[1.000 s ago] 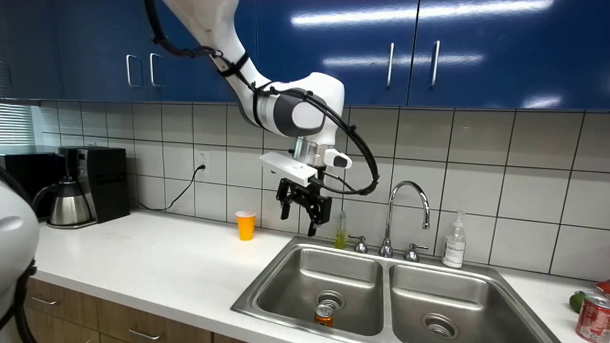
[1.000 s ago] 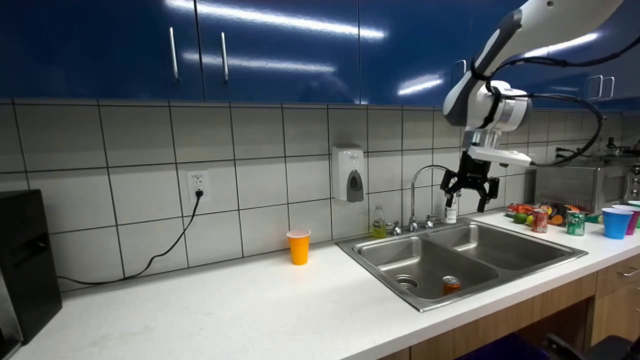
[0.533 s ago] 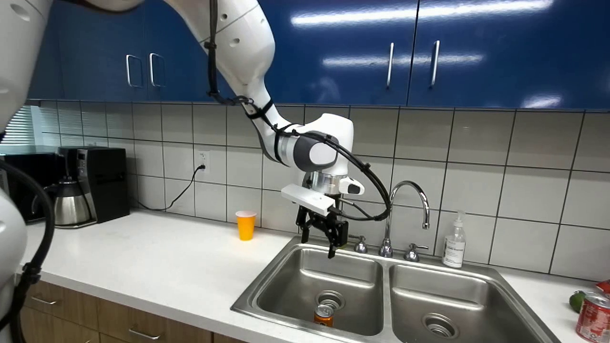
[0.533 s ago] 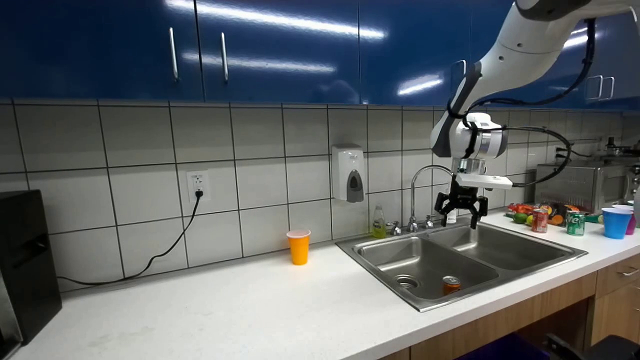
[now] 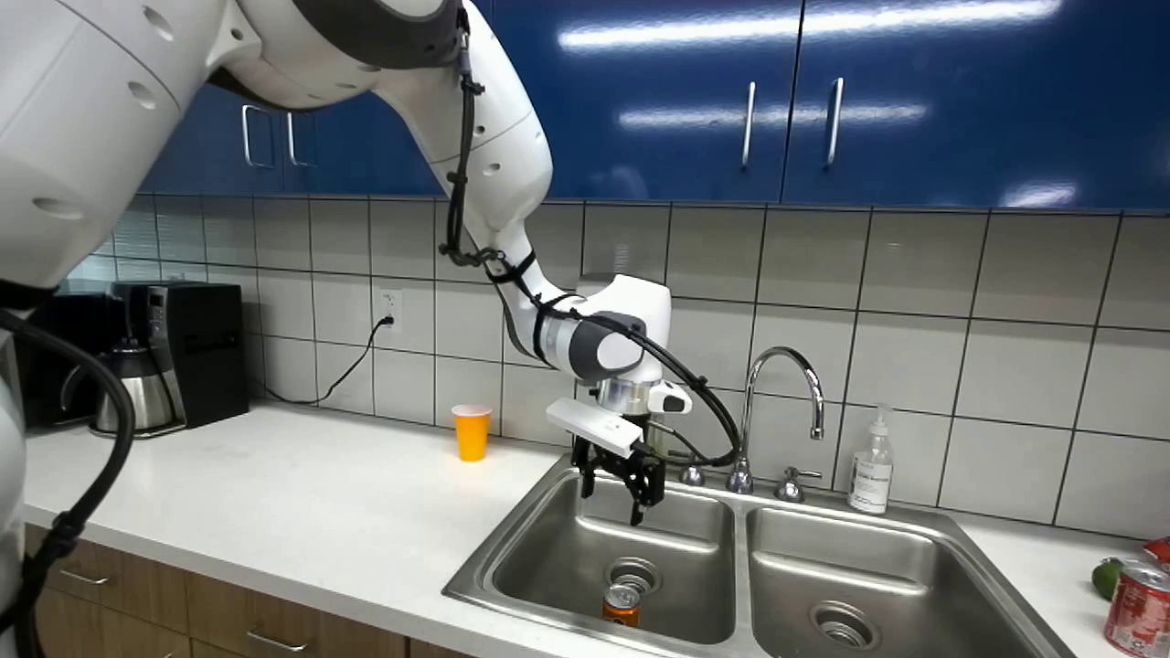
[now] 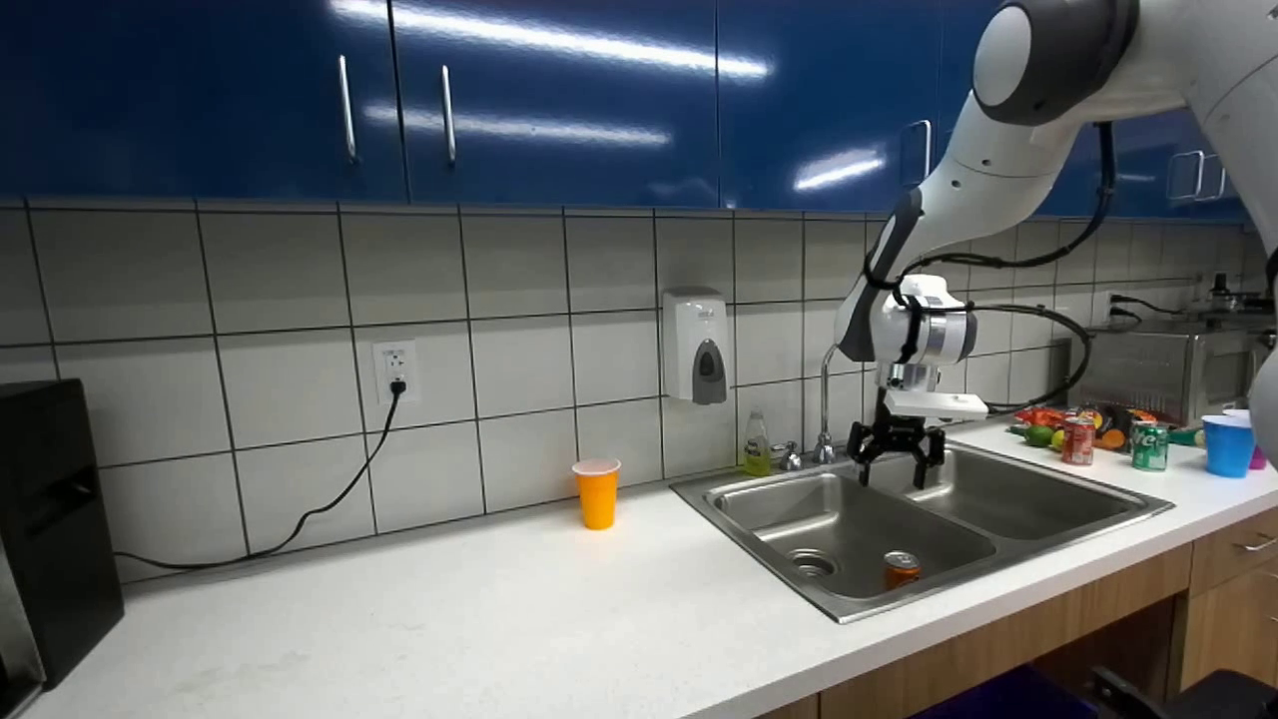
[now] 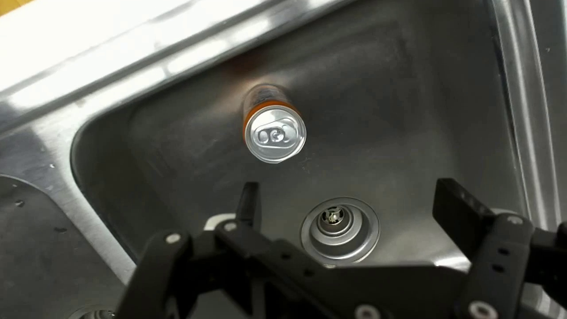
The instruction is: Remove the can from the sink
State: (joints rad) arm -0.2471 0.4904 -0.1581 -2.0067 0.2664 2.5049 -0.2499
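Note:
The orange can [image 5: 622,606] with a silvery top stands upright in a basin of the steel sink [image 5: 743,576], beside the drain. It also shows in an exterior view [image 6: 901,571] and in the wrist view [image 7: 274,133], above the middle of the picture. The sink's rim shows in an exterior view [image 6: 861,607], and the basin divider in the wrist view [image 7: 88,212]. My gripper [image 5: 611,504] is open and empty, at the back of that basin and higher than the can. In the wrist view the fingers [image 7: 347,186] are wide apart, with the drain between them; the can lies outside them.
The chrome faucet [image 5: 746,420] and its handles stand behind the sink, close to the gripper. A soap bottle [image 5: 870,471] and a dish soap bottle [image 6: 757,449] stand at the back rim. An orange cup [image 6: 597,496], a red can [image 6: 1078,440] and a green can [image 6: 1149,446] stand on the counter.
The arm has reached farther out and the gripper has come down from above the counter level towards the basin. It stays open. The can has not moved.

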